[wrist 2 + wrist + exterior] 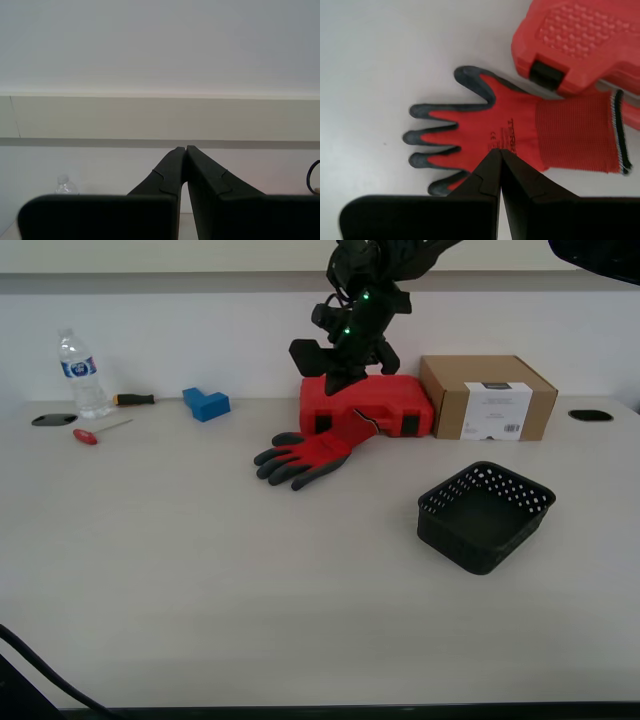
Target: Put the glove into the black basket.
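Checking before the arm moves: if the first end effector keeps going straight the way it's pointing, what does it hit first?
Most likely the glove: my first end effector, jaws together, points down at its red back, near the printed logo. The glove lies flat on the table, its cuff against the red case. How high it hangs is unclear.

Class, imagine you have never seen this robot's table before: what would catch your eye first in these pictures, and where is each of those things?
The red glove lies flat mid-table, dark fingers spread toward the exterior view's left, its cuff against the red case behind it. My first gripper hangs above the glove, jaws closed and empty. The black basket sits empty toward the exterior view's right, in front of a cardboard box.
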Controlling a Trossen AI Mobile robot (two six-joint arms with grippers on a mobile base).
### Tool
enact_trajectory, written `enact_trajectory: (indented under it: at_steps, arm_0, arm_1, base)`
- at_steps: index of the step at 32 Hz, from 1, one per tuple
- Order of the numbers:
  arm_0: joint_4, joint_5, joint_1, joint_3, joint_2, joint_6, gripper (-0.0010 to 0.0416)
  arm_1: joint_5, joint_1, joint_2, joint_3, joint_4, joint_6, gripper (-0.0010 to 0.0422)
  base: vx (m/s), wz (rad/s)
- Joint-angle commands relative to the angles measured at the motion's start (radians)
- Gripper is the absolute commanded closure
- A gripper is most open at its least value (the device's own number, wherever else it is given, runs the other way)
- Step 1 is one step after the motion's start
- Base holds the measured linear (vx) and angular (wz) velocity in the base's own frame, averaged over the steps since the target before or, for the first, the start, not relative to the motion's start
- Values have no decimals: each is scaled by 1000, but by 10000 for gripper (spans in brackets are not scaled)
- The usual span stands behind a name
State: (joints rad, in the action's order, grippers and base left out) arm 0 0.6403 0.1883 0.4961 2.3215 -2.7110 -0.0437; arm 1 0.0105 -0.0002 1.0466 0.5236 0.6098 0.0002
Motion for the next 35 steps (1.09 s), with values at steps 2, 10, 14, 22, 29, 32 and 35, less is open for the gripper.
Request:
enact_trajectory:
  at_steps: [2, 10, 14, 22, 29, 32, 35]
  arm_0:
    - [-5, -56, -9, -29, 0, -8, 405]
    - [-28, -24, -53, -61, -35, -89, 373]
    - [-78, -41, -53, -62, -53, -106, 286]
    - [-161, -173, -59, -53, -67, -38, 180]
    - [-169, -191, -81, -66, -67, -26, 178]
    - [-181, -198, -91, -66, -67, -15, 180]
    - [-177, -196, -98, -64, -82, -16, 182]
  arm_1:
    - [0, 0, 0, 0, 5, 1, 412]
    - [1, 0, 0, 2, 2, 0, 412]
    - [1, 0, 0, 0, -1, 0, 412]
    - [1, 0, 0, 0, -2, 1, 412]
    - [1, 0, 0, 0, -2, 0, 412]
    - [1, 0, 0, 0, -2, 0, 412]
    - [0, 0, 0, 0, -4, 0, 412]
  base:
    - [0, 0]
    - [0, 0]
    - [0, 0]
    - [0, 0]
    - [0, 0]
    - [0, 0]
    - [0, 0]
